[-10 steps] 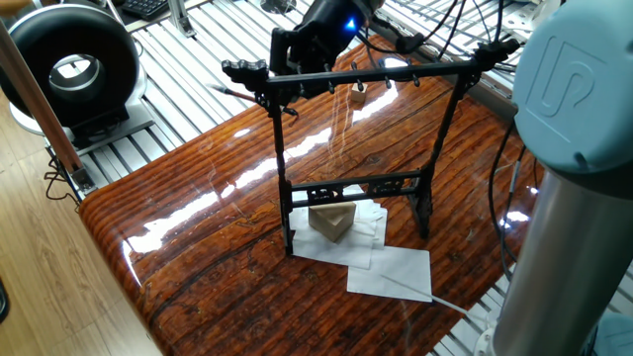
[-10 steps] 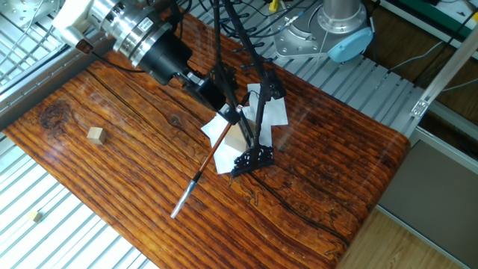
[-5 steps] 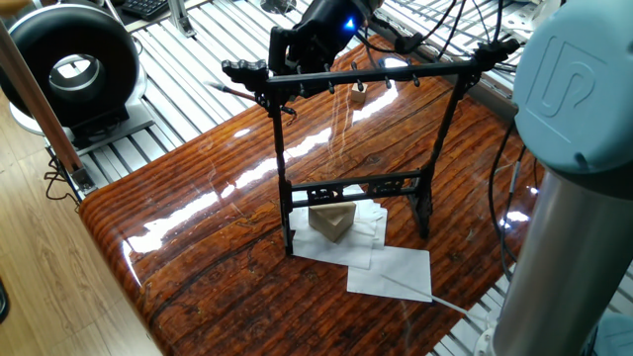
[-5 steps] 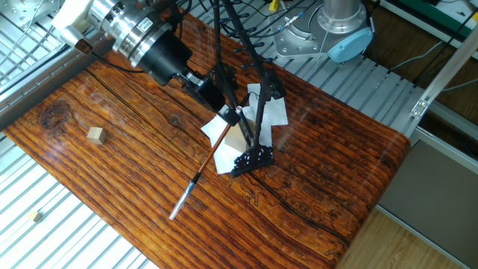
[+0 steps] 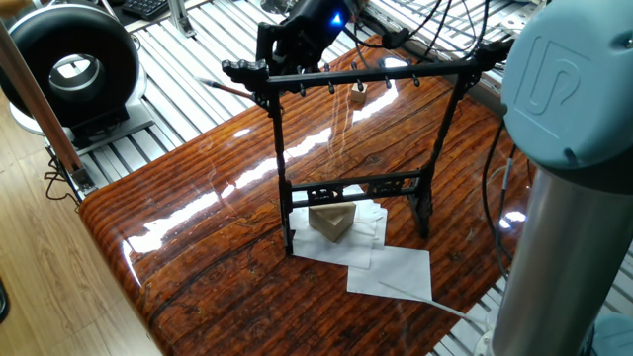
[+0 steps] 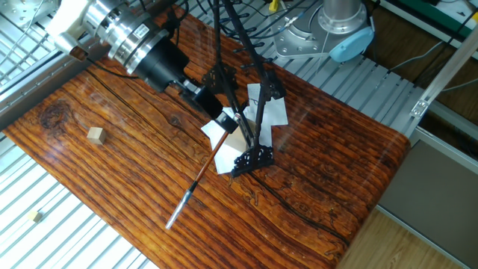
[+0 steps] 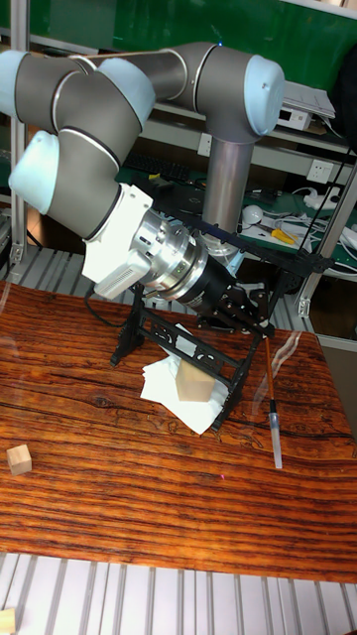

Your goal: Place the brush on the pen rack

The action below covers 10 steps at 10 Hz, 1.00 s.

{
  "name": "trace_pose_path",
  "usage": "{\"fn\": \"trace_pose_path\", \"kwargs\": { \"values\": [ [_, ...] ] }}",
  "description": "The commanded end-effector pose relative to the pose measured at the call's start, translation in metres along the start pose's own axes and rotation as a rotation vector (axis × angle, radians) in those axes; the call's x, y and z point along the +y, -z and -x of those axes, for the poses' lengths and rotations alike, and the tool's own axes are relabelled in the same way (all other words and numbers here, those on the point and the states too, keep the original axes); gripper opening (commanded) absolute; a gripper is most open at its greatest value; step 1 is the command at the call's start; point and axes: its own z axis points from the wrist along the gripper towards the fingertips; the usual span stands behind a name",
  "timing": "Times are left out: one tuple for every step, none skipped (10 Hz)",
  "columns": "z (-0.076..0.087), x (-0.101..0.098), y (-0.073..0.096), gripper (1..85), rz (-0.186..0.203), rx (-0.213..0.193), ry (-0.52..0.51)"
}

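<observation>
The brush (image 6: 202,170) has a thin reddish-brown shaft and a pale capped end. My gripper (image 6: 222,118) is shut on its upper end. In the tall fixed view the brush (image 7: 271,392) hangs nearly straight down from the gripper (image 7: 260,319), its pale end well above the table, beside the rack's right upright. The pen rack (image 5: 366,74) is a tall black frame with a pegged crossbar. In one fixed view the brush (image 5: 223,88) sticks out left past the rack's left end, by the gripper (image 5: 265,84).
A tan wooden block (image 5: 331,220) sits on white paper sheets (image 5: 391,272) under the rack. A small wooden cube (image 6: 95,134) lies on the table's far side. A black round device (image 5: 74,64) stands off the table. The arm's column (image 5: 564,198) fills the right.
My gripper has shifted slightly toward the rack's left end with the brush still in it. The brush's free end has moved outward a little.
</observation>
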Motion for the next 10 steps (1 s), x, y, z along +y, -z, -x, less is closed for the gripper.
{"fn": "trace_pose_path", "kwargs": {
  "values": [
    [-0.001,0.013,0.0,1.0,0.037,0.017,-0.013],
    [-0.004,0.014,0.0,1.0,0.042,0.027,-0.02],
    [-0.006,0.014,0.001,1.0,0.046,0.035,-0.025],
    [-0.007,0.014,0.001,1.0,0.049,0.039,-0.025],
    [-0.011,0.016,0.001,1.0,0.065,0.053,-0.022],
    [-0.015,0.018,0.001,1.0,0.083,0.071,-0.016],
    [-0.017,0.018,0.001,1.0,0.087,0.077,-0.009],
    [-0.018,0.015,0.001,1.0,0.078,0.076,0.001],
    [-0.019,0.016,0.001,1.0,0.081,0.081,0.001],
    [-0.021,0.014,0.002,1.0,0.078,0.087,0.009]
  ]
}}
